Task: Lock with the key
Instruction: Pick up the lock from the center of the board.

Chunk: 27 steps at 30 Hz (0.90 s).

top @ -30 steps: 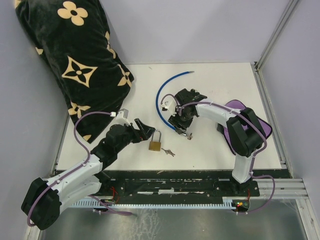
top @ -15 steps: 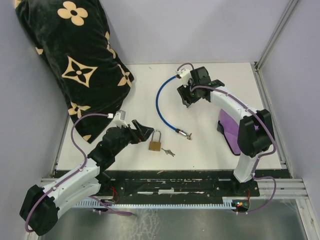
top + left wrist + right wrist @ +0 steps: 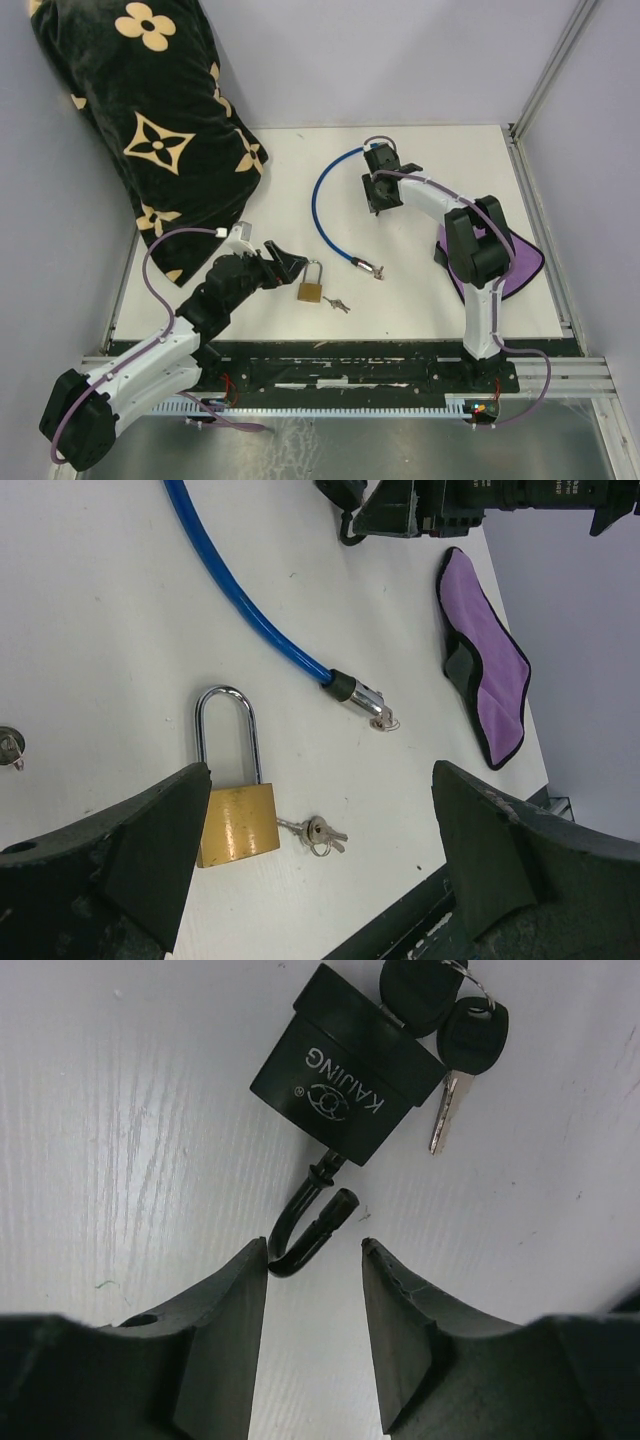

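Hovering well above the white table (image 3: 440,290), the left gripper (image 3: 315,780) holds its two black fingers (image 3: 130,860) spread wide with nothing between them. A brass padlock (image 3: 238,820) with a silver shackle lies flat just beside the inner edge of the finger on the left of the wrist view, its shackle pointing away from the fingertips. A small ring of silver keys (image 3: 318,832) rests against the padlock's lower corner, roughly midway between the two fingers and clear of both. Beyond the fingertips a blue coated cable (image 3: 240,590) curves across the table and ends in a metal pin (image 3: 365,700), which lies past the keys. Further out, the right gripper (image 3: 314,1250) points down at a black rectangular lock block (image 3: 350,1085) printed KAIJING. Its fingers (image 3: 215,1330) stand apart with a moderate gap and are not clamped on anything. A thin black hook (image 3: 305,1225) coming off the block curls into that gap right at the tips. Whether the hook touches the finger on the left of that view is hard to tell. Two black-headed keys (image 3: 445,1010) sit at the block's far end, away from the fingers. A purple cloth with dark trim (image 3: 520,262) lies well off to the right gripper's outer side. A black pillow with cream flower shapes (image 3: 150,120) lies far beyond the left fingers, to their left.
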Each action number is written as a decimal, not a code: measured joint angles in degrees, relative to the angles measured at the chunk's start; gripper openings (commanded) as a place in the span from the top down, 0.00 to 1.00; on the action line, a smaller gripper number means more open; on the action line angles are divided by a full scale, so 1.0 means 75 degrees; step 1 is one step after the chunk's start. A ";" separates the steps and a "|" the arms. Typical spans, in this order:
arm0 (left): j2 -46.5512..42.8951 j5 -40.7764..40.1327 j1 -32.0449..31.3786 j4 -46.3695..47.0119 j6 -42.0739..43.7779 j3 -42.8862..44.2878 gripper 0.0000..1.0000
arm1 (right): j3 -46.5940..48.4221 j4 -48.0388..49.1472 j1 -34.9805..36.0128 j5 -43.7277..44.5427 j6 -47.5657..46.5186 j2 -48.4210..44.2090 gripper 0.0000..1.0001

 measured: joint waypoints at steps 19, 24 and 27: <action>0.0216 0.0291 0.0000 0.0262 0.0020 -0.0026 0.08 | -0.0682 0.1396 -0.0044 0.0495 -0.0694 0.0125 0.99; 0.0137 0.0909 0.0000 0.1218 0.0449 -0.0233 0.13 | -0.1195 0.1288 -0.0169 0.0242 -0.1486 -0.0962 0.98; 0.0169 0.1454 -0.0020 0.2052 0.0962 -0.0259 0.13 | -0.1204 0.1180 -0.0350 -0.0114 -0.1810 -0.1702 0.98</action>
